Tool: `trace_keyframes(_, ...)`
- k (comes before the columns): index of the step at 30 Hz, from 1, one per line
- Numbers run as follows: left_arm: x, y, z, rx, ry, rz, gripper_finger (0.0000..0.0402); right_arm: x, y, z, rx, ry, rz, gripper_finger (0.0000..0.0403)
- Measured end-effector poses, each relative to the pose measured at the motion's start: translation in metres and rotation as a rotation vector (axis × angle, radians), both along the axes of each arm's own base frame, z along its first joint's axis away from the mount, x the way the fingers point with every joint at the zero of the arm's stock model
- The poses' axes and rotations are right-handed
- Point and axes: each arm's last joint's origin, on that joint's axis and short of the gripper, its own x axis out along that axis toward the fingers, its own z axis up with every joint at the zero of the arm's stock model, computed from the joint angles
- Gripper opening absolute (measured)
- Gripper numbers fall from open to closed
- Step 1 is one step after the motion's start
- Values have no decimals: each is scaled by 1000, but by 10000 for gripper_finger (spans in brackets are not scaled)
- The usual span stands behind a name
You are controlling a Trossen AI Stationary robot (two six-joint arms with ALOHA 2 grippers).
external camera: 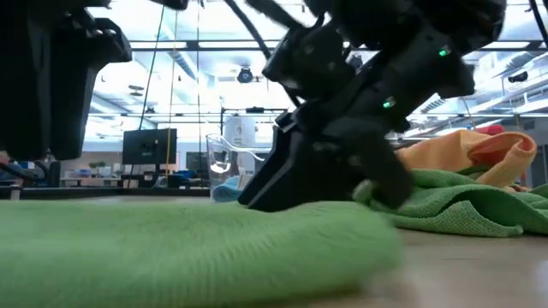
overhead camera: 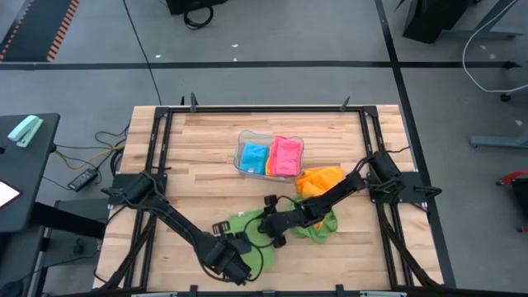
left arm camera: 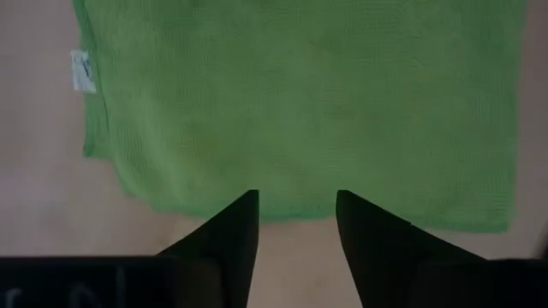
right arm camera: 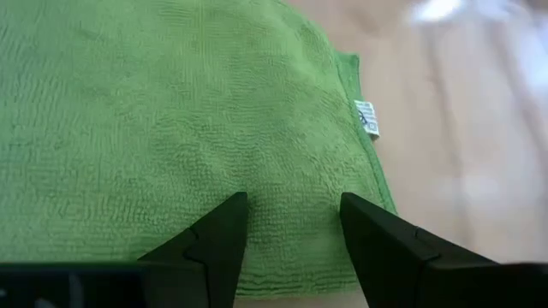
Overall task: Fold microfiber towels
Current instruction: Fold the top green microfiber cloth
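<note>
Three towels in tray, table centre; another towel just right; spread towel nearer front.

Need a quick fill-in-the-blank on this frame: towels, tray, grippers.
1. Both grippers work over the ____ towel.
2. The clear tray holds a blue towel, an orange one and a ____ one.
3. The left gripper has its fingers ____.
4. Another orange towel lies ____ the tray.

Missing words: green; pink; open; outside

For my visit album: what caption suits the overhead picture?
Two robot arms work a green towel on a wooden table, with an orange towel and a clear tray of folded towels behind.
</note>
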Motion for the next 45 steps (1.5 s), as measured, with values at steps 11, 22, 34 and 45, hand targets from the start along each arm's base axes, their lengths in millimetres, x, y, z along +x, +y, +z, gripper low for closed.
trace_keyframes(11, -8, -3, 0, 71, 38, -170, 132, -1, -39, 36, -103, 2, -135, 198)
trace_keyframes(22, 5, -12, 0, 136, -152, -234, 205, -27, -9, 89, -63, -43, -30, 198)
trace_keyframes(34, 6, -16, -43, 246, -41, -285, 249, -44, 27, 82, -38, -29, 17, 198)
trace_keyframes(45, 3, -15, -47, 279, -2, -293, 147, -50, 46, 85, -52, -69, 96, 198)
